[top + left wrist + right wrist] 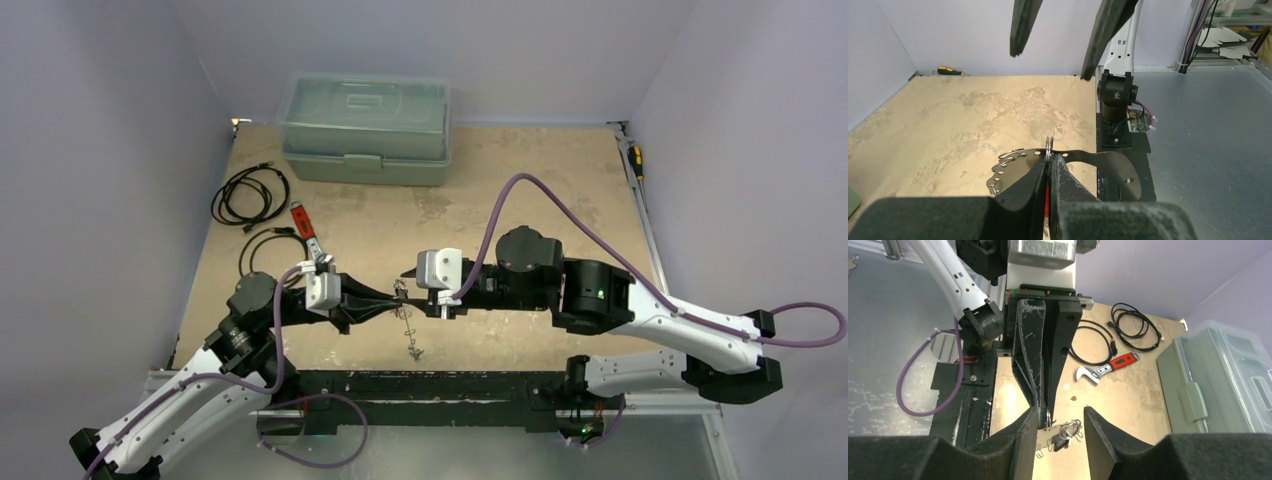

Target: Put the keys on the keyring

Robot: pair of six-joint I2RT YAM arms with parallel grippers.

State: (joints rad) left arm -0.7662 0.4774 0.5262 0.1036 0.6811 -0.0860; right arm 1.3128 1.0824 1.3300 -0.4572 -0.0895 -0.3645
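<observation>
My left gripper (1050, 156) is shut, with a red key (1047, 200) showing as a red sliver between its fingers. A small silver ring (1049, 145) stands edge-on at its tips. The keyring (1013, 167) curves wide just under those tips; it looks dark here, with small holes and wire rings, and I cannot tell if it is pinched too. A black-headed key (1059, 442) hangs with it among silver loops. My right gripper (1060, 409) is open and faces the left gripper (1045, 412) tip to tip, its jaws on either side with nothing held. Both grippers meet at mid-table (398, 295).
A red-handled wrench (305, 232) lies behind the left arm, with coiled black cables (250, 195) further left. A grey-green lidded box (365, 128) stands at the back. A yellow-handled screwdriver (634, 160) lies on the right edge. The arm bases stand on a black strip (420, 385) along the near edge.
</observation>
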